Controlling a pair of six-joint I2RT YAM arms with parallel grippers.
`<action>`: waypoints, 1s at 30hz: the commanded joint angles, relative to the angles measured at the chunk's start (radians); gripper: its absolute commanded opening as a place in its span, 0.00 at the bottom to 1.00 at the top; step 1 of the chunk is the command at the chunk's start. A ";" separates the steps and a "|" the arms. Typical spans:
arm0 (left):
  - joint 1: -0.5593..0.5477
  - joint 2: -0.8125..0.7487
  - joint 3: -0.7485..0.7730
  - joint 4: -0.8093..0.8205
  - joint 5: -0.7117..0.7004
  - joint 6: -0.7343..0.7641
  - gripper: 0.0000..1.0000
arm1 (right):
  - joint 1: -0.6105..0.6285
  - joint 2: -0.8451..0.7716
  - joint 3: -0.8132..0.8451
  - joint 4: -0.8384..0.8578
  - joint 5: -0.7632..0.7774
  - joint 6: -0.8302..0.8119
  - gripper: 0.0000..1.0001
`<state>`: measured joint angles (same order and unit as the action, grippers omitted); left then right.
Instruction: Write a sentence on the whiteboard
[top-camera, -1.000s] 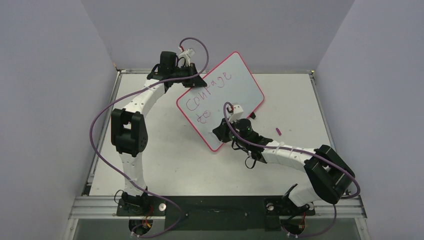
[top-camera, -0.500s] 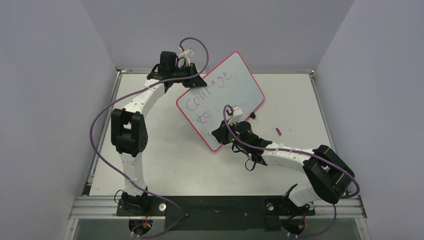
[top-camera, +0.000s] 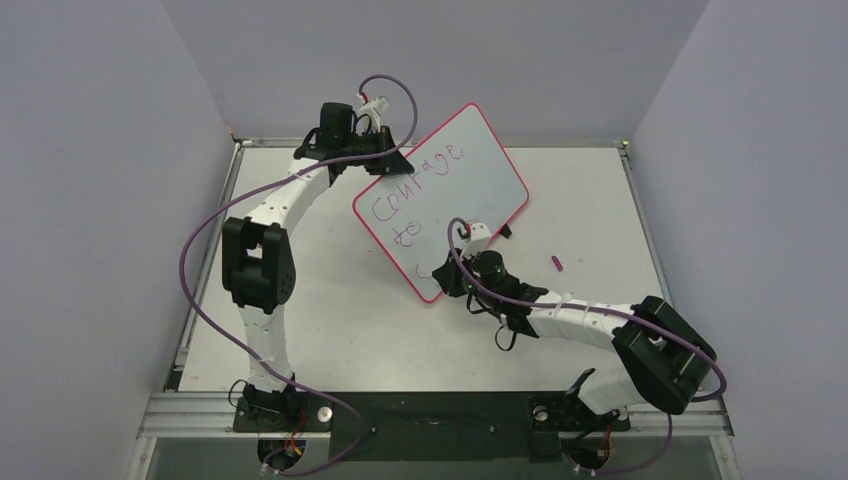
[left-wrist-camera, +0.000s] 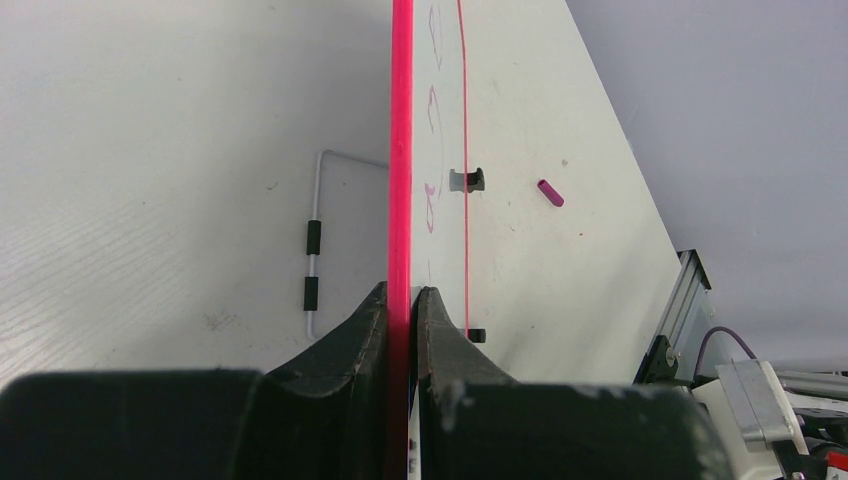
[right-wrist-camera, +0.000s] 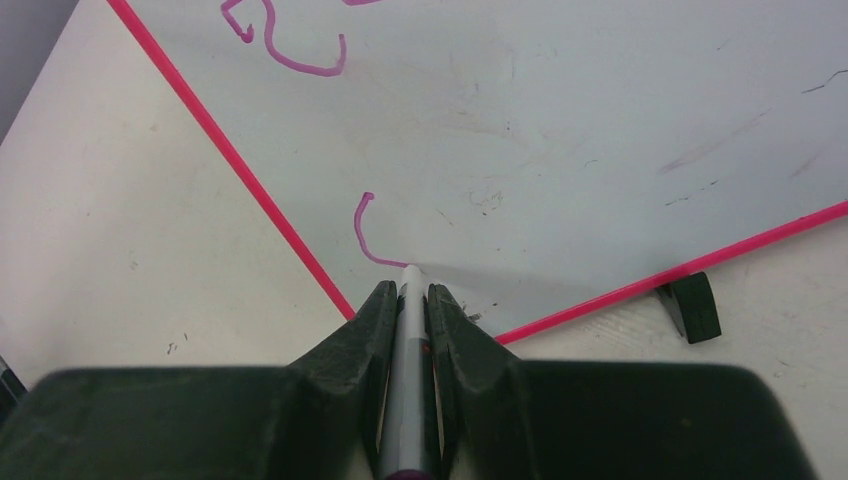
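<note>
The whiteboard (top-camera: 455, 185), white with a pink-red rim, stands tilted at the table's middle. My left gripper (top-camera: 385, 160) is shut on its far left rim, seen edge-on in the left wrist view (left-wrist-camera: 401, 150). The sentence (top-camera: 415, 185) reads "Courage" with "to" below, in purple-pink. My right gripper (top-camera: 450, 272) is shut on a grey marker (right-wrist-camera: 406, 340) whose tip touches the board's near corner at the end of a fresh curved stroke (right-wrist-camera: 364, 235).
A small purple marker cap (top-camera: 556, 264) lies on the table right of the board, also in the left wrist view (left-wrist-camera: 550, 193). A black clip foot (right-wrist-camera: 690, 305) sits at the board's lower rim. A wire stand (left-wrist-camera: 314, 240) lies behind the board.
My right gripper has moved down and toward the board's near corner with the marker, drawing a new curved stroke below "to". The left arm and board have not moved.
</note>
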<state>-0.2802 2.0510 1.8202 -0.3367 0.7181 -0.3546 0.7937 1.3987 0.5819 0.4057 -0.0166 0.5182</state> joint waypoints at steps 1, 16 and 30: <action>-0.025 -0.026 0.008 -0.024 -0.052 0.109 0.00 | 0.003 -0.003 0.057 -0.031 0.081 -0.001 0.00; -0.024 -0.032 0.004 -0.024 -0.051 0.111 0.00 | 0.008 0.070 0.180 -0.049 0.045 -0.010 0.00; -0.022 -0.027 0.008 -0.027 -0.051 0.111 0.00 | 0.020 0.032 0.101 -0.007 -0.016 0.026 0.00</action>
<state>-0.2802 2.0510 1.8202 -0.3370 0.7181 -0.3542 0.7979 1.4502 0.6998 0.3866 -0.0048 0.5346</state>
